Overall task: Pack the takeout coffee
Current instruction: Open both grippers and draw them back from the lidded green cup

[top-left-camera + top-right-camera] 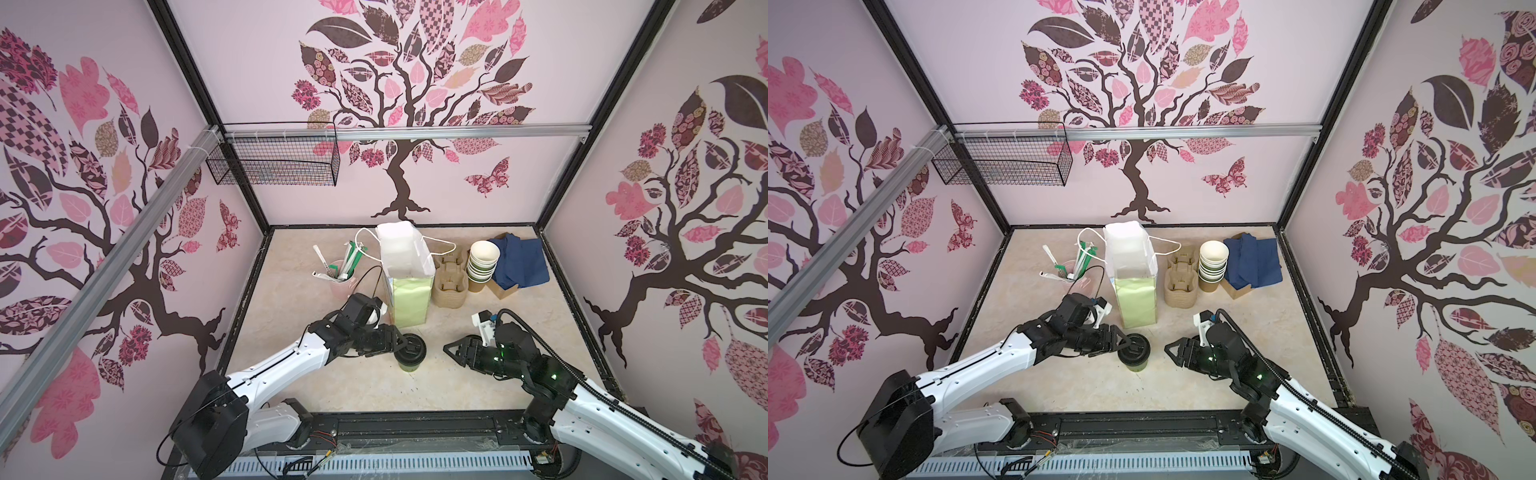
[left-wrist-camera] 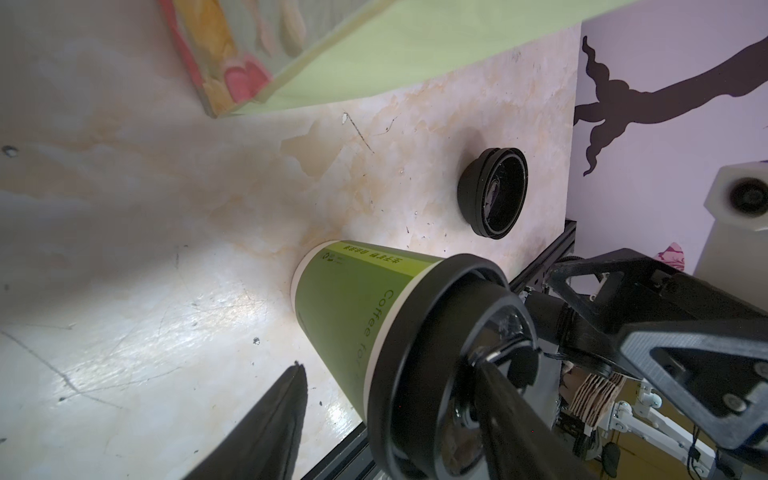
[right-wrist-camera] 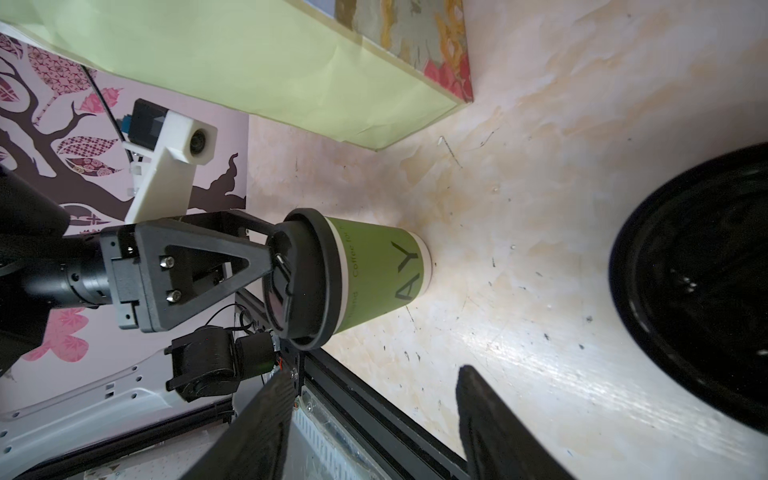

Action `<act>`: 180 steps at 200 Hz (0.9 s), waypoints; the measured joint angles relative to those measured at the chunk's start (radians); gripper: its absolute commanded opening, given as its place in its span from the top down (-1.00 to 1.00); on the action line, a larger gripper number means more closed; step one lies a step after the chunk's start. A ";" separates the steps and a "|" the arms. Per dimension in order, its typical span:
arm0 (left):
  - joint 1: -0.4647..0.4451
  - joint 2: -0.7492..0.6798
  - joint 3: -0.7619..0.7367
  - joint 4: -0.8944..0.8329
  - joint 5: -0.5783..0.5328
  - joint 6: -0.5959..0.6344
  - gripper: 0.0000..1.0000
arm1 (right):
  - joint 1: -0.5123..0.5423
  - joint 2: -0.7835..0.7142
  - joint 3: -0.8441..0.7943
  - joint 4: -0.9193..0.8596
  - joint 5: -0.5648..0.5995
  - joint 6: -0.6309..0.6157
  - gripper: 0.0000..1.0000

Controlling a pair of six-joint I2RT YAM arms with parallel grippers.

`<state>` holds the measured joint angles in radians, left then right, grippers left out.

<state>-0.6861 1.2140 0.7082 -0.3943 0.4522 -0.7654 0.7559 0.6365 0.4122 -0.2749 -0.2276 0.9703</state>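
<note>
Green paper w/ a black lid: the takeout coffee (image 1: 410, 354) was found upright on the table (image 1: 332, 386), long axis vertical, just in front of the paper bag (image 1: 409, 305), which was stood open-topped toward the back wall. The left gripper (image 1: 402, 345) was recorded right at the lid. In the left wrist view its fingers (image 2: 278, 419) were seen spread, one beside the cup wall w/ a gap showing, the other across the lid top, so nothing was judged clamped. The right gripper (image 1: 449, 350) was noted apart from the cup on the opposite side, jaws spread and empty per the right wrist view. The left arm was thus judged much the nearer. The coming move was judged to turn on the cup being lifted along its axis and carried back over the bag mouth, which stood well above the lid. Not settled: whether the finger over the lid was touching it. A loose black lid (image 2: 492, 193) was seen on the table in both wrist views but could not be made out in the top views, prob. hidden under the right gripper. The bag floor could not be seen.
</note>
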 measured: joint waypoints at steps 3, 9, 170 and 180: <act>0.000 -0.003 0.000 -0.002 0.000 0.001 -0.39 | 0.000 -0.001 0.000 -0.003 0.002 0.001 -0.34; 0.000 -0.007 0.000 -0.006 0.001 0.000 -0.40 | 0.000 -0.003 0.000 -0.009 0.005 0.002 -0.35; 0.042 -0.471 0.006 -0.220 -0.386 -0.102 -0.47 | 0.388 0.327 0.435 -0.368 0.351 -0.237 -0.58; 0.048 -0.521 0.003 -0.259 -0.448 -0.132 -0.46 | 0.464 0.403 0.496 -0.395 0.407 -0.259 -0.61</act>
<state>-0.6376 0.6930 0.7109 -0.6529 0.0044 -0.8970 1.2201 1.0397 0.9077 -0.6701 0.1791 0.7109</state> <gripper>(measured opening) 0.734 0.787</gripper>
